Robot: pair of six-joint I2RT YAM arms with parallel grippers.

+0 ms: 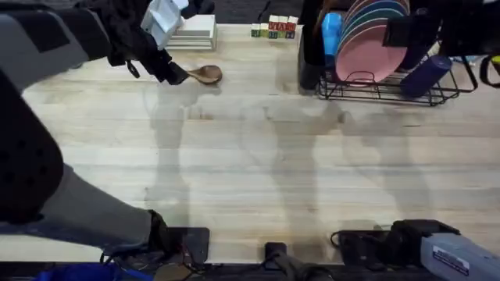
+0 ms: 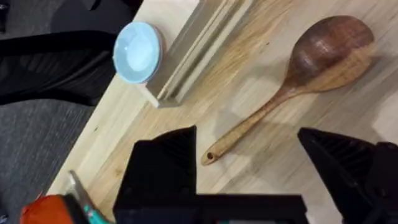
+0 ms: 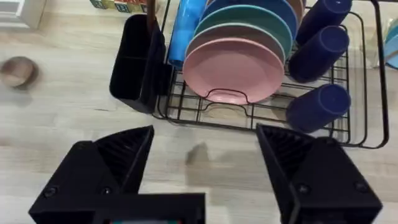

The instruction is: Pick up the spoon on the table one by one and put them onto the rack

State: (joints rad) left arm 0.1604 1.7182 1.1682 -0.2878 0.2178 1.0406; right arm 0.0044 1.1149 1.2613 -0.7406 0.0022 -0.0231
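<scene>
Over at the far left of the bench point(image 1: 258, 156), the left gripper point(image 2: 249, 162) hangs open above the spoon's point(image 2: 298, 81) handle end. The right gripper point(image 3: 205, 162) gapes wide before the rack point(image 3: 249, 115).

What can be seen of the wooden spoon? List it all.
The wooden spoon is brown, carved from one piece, with a darker oval bowl and a long slim handle ending in a small hole. It lies flat on the table, bowl facing up, near the far edge beside a pale stacked tray. The left gripper hangs over the handle end with its jaws open to either side, not touching it. Only the table touches the spoon.
</scene>
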